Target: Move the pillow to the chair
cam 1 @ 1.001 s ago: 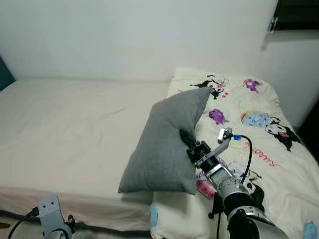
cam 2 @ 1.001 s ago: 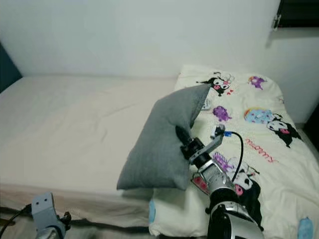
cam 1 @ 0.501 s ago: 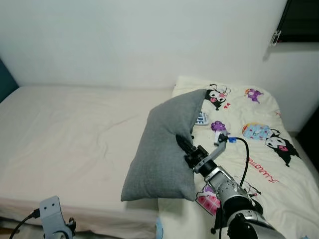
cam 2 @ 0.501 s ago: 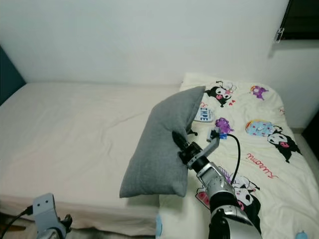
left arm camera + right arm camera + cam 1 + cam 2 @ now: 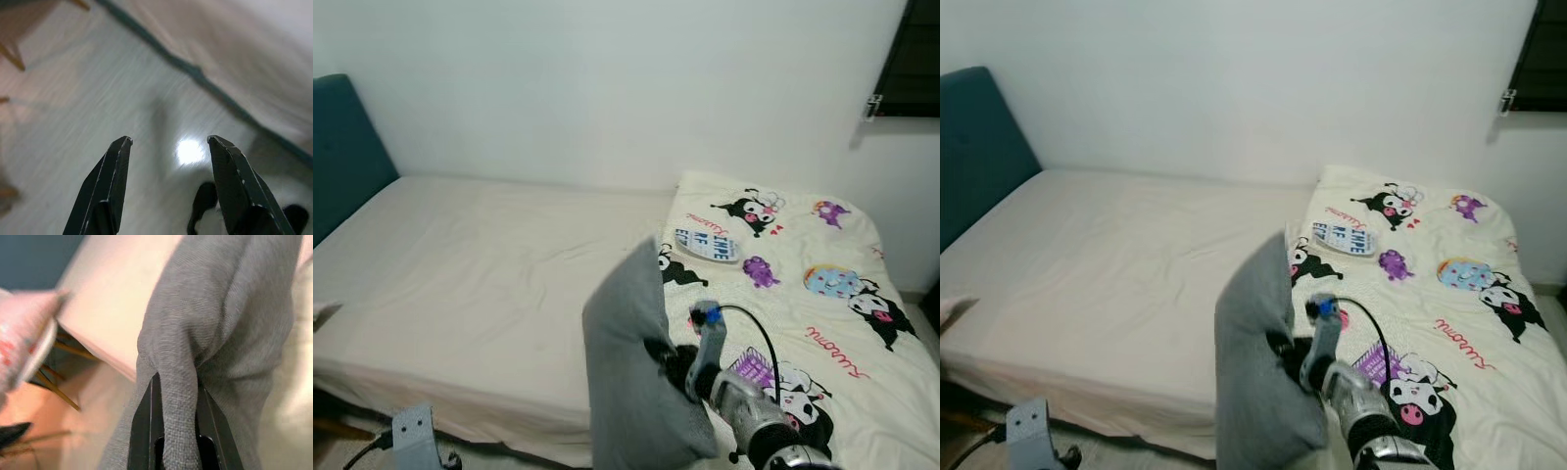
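Left eye view, right end effector (image 5: 658, 354) clamping grey pillow (image 5: 631, 377), now lifted off bed (image 5: 489, 264), left end effector (image 5: 168, 147) wide.

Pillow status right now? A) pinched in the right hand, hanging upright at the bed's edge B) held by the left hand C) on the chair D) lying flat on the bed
A: the right hand has its two black fingers closed on a fold of the grey pillow, which hangs upright by the near edge of the bed; the left hand is open over the floor.
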You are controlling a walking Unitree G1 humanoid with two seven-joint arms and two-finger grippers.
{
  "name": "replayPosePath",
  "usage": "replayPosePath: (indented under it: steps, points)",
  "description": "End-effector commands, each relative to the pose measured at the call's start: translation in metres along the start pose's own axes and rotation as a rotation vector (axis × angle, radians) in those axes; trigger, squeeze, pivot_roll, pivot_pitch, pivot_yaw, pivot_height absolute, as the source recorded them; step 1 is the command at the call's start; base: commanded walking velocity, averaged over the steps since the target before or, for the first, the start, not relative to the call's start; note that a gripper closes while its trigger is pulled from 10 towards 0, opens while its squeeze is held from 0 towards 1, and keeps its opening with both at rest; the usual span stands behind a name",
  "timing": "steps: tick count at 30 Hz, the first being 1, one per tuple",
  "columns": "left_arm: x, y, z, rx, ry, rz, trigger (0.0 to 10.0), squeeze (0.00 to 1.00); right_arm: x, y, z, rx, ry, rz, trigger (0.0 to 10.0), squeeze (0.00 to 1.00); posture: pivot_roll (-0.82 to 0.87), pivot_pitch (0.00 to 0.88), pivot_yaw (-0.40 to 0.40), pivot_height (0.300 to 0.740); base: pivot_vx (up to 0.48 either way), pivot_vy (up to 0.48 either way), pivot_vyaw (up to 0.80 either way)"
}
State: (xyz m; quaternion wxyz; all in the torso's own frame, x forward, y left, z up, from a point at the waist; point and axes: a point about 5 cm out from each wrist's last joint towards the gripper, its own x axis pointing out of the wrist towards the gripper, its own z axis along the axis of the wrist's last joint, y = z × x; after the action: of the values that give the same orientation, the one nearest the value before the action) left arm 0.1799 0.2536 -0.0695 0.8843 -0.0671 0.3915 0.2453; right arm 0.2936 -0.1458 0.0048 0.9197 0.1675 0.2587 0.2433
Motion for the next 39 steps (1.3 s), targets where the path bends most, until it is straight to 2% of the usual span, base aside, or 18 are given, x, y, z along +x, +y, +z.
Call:
replayPosePath:
  steps: [1,10,12,13,14,15,16,22,25,27,32,35,38,39]
  points:
    - [-0.001,-0.001,-0.007,0.024,0.028,-0.003,10.0,0.0,0.005,0.006,0.021,-0.062,-0.095,0.023,10.0,0.0,0.1,0.0,0.029,0.74,0.0,0.0,0.77]
    - [-0.004,-0.006,-0.019,0.055,0.071,-0.041,10.0,0.0,0.01,0.018,0.024,-0.155,-0.096,0.126,10.0,0.0,0.1,0.0,0.027,0.74,0.0,0.0,0.77]
    - [-0.006,-0.008,-0.026,0.071,0.096,-0.054,10.0,0.0,0.012,0.022,0.018,-0.25,-0.04,0.132,10.0,0.0,0.1,0.0,0.024,0.74,0.0,0.0,0.77]
    - [-0.006,-0.008,-0.026,0.071,0.096,-0.054,10.0,0.0,0.012,0.022,0.018,-0.25,-0.04,0.132,10.0,0.0,0.1,0.0,0.024,0.74,0.0,0.0,0.77]
    - [-0.007,-0.01,-0.029,0.083,0.106,-0.069,10.0,0.0,0.012,0.022,0.012,-0.315,0.007,0.118,10.0,0.0,0.1,0.0,0.023,0.74,0.0,0.0,0.77]
    - [-0.007,-0.01,-0.029,0.083,0.106,-0.069,10.0,0.0,0.012,0.022,0.012,-0.315,0.007,0.118,10.0,0.0,0.1,0.0,0.023,0.74,0.0,0.0,0.77]
    - [-0.008,-0.011,-0.032,0.091,0.115,-0.082,10.0,0.0,0.011,0.019,0.006,-0.355,0.053,0.092,10.0,0.0,0.1,0.0,0.021,0.74,0.0,0.0,0.76]
    - [-0.011,-0.016,-0.04,0.133,0.138,-0.123,10.0,0.0,0.004,0.007,-0.007,-0.358,0.127,0.012,10.0,0.0,0.11,0.0,0.013,0.74,0.0,0.0,0.76]
    - [-0.013,-0.016,-0.044,0.138,0.15,-0.136,10.0,0.0,-0.01,-0.011,-0.021,-0.312,0.17,-0.076,10.0,0.0,0.12,0.0,0.012,0.74,0.0,0.0,0.76]
    - [-0.013,-0.016,-0.045,0.137,0.152,-0.138,10.0,0.0,-0.013,-0.014,-0.023,-0.296,0.171,-0.092,10.0,0.0,0.11,0.0,0.012,0.74,0.0,0.0,0.76]
    - [-0.013,-0.016,-0.047,0.137,0.171,-0.14,10.0,0.0,-0.015,-0.018,-0.02,-0.28,0.145,-0.103,10.0,0.0,0.11,0.0,0.018,0.74,0.0,0.0,0.76]
    - [-0.014,-0.017,-0.048,0.141,0.187,-0.144,10.0,0.0,-0.014,-0.017,-0.014,-0.284,0.119,-0.09,10.0,0.0,0.11,0.0,0.02,0.74,-0.451,0.0,0.76]
    - [-0.013,-0.02,-0.046,0.147,0.176,-0.157,10.0,0.0,-0.009,-0.011,-0.008,-0.319,0.103,-0.063,10.0,0.0,0.11,0.0,0.02,0.74,-0.477,0.0,0.76]
    - [-0.013,-0.022,-0.044,0.156,0.163,-0.164,10.0,0.0,-0.006,-0.009,-0.006,-0.359,0.104,-0.057,10.0,0.0,0.11,0.0,0.02,0.74,0.0,0.0,0.76]
